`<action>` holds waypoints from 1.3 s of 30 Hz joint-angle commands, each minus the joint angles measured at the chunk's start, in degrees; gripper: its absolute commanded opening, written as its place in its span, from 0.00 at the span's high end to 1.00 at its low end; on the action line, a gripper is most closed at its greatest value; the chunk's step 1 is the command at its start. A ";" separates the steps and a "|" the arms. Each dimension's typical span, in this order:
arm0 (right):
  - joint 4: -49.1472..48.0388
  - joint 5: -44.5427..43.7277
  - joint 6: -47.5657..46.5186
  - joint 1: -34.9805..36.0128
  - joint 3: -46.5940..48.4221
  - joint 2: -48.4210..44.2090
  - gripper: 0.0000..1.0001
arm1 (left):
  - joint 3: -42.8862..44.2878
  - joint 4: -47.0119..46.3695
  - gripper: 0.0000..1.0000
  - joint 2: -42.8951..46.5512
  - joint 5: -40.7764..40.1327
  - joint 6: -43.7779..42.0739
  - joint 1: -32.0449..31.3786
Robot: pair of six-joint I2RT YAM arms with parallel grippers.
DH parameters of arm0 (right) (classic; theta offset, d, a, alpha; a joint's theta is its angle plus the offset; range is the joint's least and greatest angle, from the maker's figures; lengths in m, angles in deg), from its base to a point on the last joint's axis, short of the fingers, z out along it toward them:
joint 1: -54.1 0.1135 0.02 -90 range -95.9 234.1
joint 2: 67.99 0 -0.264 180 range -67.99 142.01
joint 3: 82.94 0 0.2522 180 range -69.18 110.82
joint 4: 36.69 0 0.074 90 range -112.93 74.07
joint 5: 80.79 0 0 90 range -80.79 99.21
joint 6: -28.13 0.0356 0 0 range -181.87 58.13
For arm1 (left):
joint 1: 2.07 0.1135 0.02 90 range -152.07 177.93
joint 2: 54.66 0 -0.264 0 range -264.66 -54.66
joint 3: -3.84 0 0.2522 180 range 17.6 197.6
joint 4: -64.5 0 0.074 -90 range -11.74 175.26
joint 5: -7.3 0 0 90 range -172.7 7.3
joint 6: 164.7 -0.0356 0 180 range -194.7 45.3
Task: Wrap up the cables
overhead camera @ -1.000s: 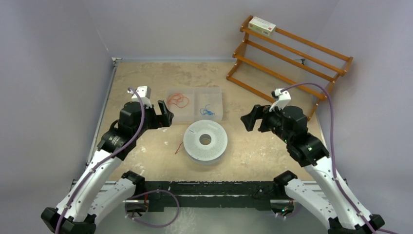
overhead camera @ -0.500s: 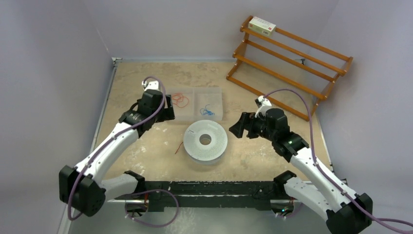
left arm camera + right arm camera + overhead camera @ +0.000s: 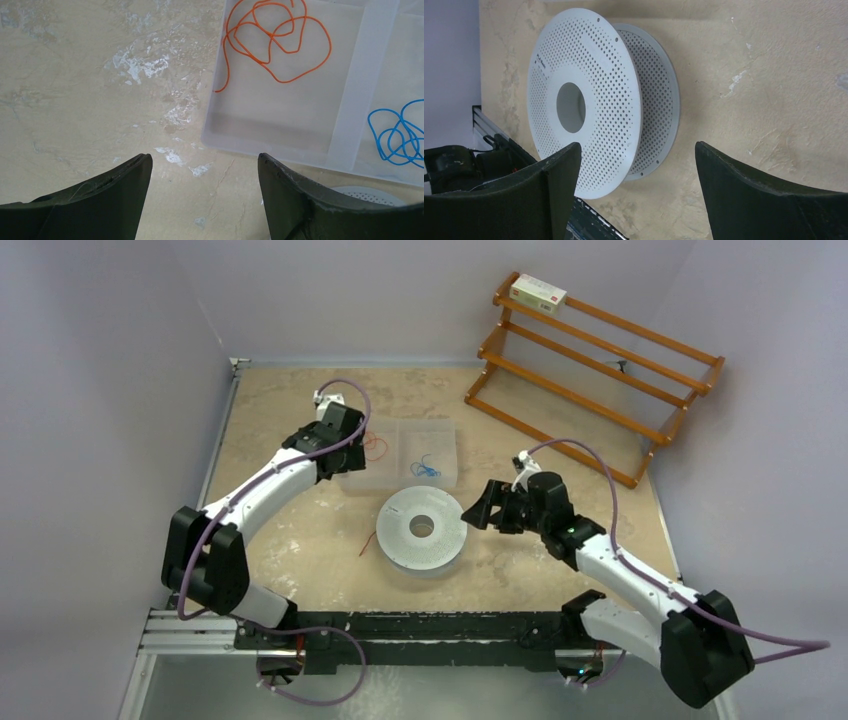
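A red-orange cable point(image 3: 375, 447) lies curled in the left compartment of a translucent tray point(image 3: 400, 430), and a blue cable point(image 3: 425, 467) lies in the right one. Both show in the left wrist view, the red-orange cable point(image 3: 272, 40) and the blue cable point(image 3: 400, 137). Another thin red cable point(image 3: 368, 543) lies loose on the table left of a white perforated spool point(image 3: 422, 529). My left gripper point(image 3: 345, 462) is open and empty over the table by the tray's near-left corner point(image 3: 205, 165). My right gripper point(image 3: 470, 515) is open and empty at the spool's right edge point(image 3: 636, 150); the spool point(image 3: 589, 100) fills the left-middle part of that view.
A wooden rack point(image 3: 590, 360) stands at the back right with a small box point(image 3: 538, 292) on its top rail. Grey walls close in the table on the left, back and right. The tray divider point(image 3: 345, 115) separates the two cables.
Both arms have reached down. The left gripper moved down to the tray's left side, and the right gripper moved left and down to the spool's right edge.
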 commanded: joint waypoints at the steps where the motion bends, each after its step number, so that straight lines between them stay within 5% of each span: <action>1: -8.52 3.25 3.00 0.08 -0.46 2.87 0.16 | 2.13 -1.28 0.24 0.06 -0.42 1.07 0.20; 21: -30.41 13.42 11.86 0.97 -3.72 19.09 0.39 | -6.45 -5.61 0.24 9.58 11.81 1.68 0.11; 27: -37.12 16.70 14.76 1.18 -5.01 23.09 0.59 | -6.90 -3.55 0.24 12.08 12.16 1.47 0.12; 34: -38.04 16.58 16.32 1.25 -5.88 21.37 0.98 | -7.62 -2.38 0.24 13.83 12.08 1.23 0.10; 39: -35.23 15.93 16.52 1.57 -4.71 17.49 1.00 | -8.18 -2.43 0.24 14.65 12.16 1.35 0.14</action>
